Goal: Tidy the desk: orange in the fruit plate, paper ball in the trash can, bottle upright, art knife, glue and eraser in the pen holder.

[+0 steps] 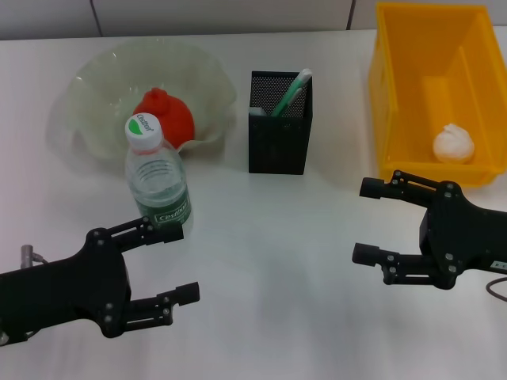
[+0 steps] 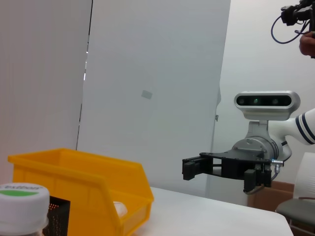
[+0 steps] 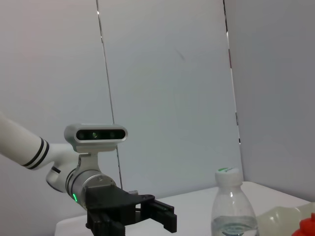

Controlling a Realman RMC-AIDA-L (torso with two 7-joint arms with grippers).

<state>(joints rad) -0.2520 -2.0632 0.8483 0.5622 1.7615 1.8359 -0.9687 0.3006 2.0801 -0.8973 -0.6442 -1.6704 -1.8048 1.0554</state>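
Head view: bottle (image 1: 158,178) upright toward the left side of the desk (image 1: 269,229), long axis vertical, white cap up, just in front of the fruit plate (image 1: 103,87) at the far-left part of the desk. Orange (image 1: 165,117) inside that plate, partly hidden behind the bottle's cap. Pen holder (image 1: 280,123) near the middle of the far edge, with the art knife (image 1: 290,92) leaning in it; glue and eraser not to be made out, possibly inside the mesh. Paper ball (image 1: 453,142) on the floor of the trash can (image 1: 396,103) at the far-right corner. Left gripper (image 1: 174,261) near the front-left corner, jaws spread wide, upper finger right at the bottle's label, contact not to be told. Right gripper (image 1: 372,222) near the right edge, jaws likewise spread, holding nothing, just in front of the bin. Bottle far nearer the left claw, directly beyond its upper finger; judged a release rather than a reach, since the bottle appears to stand by itself.

Left wrist view: only the bottle's cap, the pen holder and the yellow bin close by, with the right gripper (image 2: 189,167) farther off across the desk, fingers apart.

Right wrist view: bottle (image 3: 231,206) upright beside the green rim of the plate, left gripper (image 3: 167,221) low and near, not closed around it.
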